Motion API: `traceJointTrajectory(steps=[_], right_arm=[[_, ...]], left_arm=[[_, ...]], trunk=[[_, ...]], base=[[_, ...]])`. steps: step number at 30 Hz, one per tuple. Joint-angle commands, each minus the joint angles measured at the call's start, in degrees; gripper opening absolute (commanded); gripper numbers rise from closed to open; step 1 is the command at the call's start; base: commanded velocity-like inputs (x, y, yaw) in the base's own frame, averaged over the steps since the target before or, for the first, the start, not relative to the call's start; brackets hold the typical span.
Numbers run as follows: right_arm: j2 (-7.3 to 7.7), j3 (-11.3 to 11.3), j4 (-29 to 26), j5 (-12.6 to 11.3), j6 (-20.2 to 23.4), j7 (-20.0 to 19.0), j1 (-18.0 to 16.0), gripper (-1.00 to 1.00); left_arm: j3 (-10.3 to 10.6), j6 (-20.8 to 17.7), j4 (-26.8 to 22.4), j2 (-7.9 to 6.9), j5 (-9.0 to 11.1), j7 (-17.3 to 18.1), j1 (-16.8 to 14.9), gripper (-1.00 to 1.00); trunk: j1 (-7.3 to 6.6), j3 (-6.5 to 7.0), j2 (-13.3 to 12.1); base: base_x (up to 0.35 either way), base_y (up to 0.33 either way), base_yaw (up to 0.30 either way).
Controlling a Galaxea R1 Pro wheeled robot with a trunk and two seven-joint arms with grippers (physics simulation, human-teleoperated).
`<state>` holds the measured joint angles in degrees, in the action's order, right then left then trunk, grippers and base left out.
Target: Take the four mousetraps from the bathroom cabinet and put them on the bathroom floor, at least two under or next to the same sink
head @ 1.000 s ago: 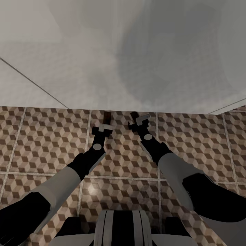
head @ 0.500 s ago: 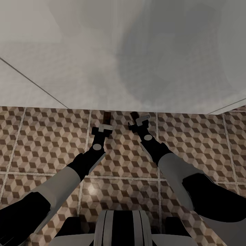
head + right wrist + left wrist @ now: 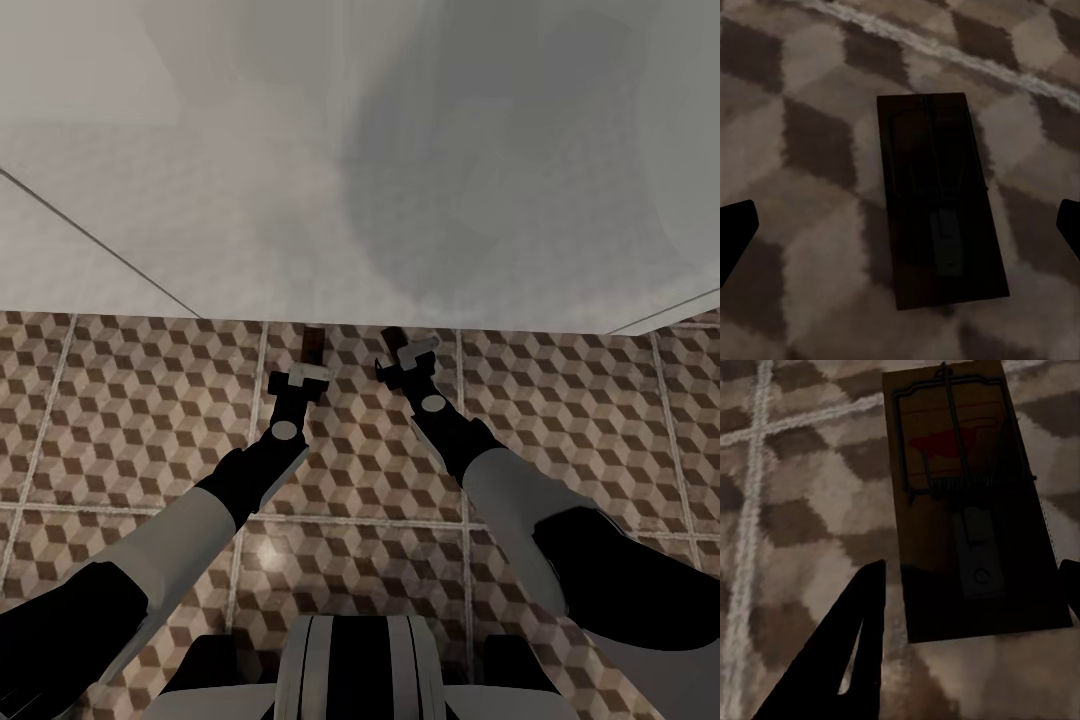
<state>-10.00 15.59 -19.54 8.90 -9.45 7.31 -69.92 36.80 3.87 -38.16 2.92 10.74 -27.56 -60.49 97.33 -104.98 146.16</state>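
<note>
- Now, my left gripper [image 3: 300, 372] hangs low over the floor with its dark fingers [image 3: 847, 652] spread apart and the near end of a mousetrap between them; I cannot tell whether it is released.
- Reaching ahead from between those fingers is a flat rectangular dark brown wooden mousetrap [image 3: 971, 502] with thin wire parts, a small metal plate and a red patch on its board. I cannot tell whether a fingertip touches its edge, or whether it rests on the tiles.
- From my head camera that same trap [image 3: 312, 346] shows as a dark sliver beyond the left gripper, close to the foot of the white unit.
- My right gripper [image 3: 408, 360] is released, its two dark fingertips [image 3: 736, 229] set wide apart at either edge of the wrist picture.
- Between them, clear of both, a second dark brown wooden mousetrap [image 3: 939, 199] lies flat in shadow.
- The right trap sits on the bathroom floor of large square tiles printed with brown, beige and white cubes [image 3: 130, 400], split by pale grout lines.
- Beyond the grippers rises a smooth white surface [image 3: 300, 180] carrying a broad grey shadow; I cannot tell from here which fixture it is.
</note>
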Motion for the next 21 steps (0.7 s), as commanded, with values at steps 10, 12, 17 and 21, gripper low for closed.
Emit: traceJointTrajectory(steps=[10,12,17,21], right_arm=[[0.0,0.23,0.11,0.55,-0.05,0.51,-0.04,1.0],[0.0,0.23,0.11,0.57,-0.05,0.51,-0.04,1.0],[0.0,0.23,0.11,0.59,-0.05,0.51,-0.04,1.0],[0.0,0.23,0.1,0.59,-0.05,0.51,-0.04,1.0]], left_arm=[[0.38,0.35,0.02,-0.02,0.6,-0.39,-0.07,1.0],[0.38,0.35,0.01,-0.02,0.6,-0.39,-0.07,1.0],[0.38,0.35,-0.07,-0.02,0.6,-0.41,-0.07,1.0],[0.38,0.35,-0.13,-0.02,0.6,-0.45,-0.07,1.0]], trunk=[[-0.01,-0.02,0.01],[-0.01,-0.02,0.01],[-0.01,-0.02,0.01],[-0.01,-0.02,0.01]], base=[[0.0,0.0,0.0],[0.0,0.0,0.0],[0.0,0.0,0.0],[0.0,0.0,0.0]])
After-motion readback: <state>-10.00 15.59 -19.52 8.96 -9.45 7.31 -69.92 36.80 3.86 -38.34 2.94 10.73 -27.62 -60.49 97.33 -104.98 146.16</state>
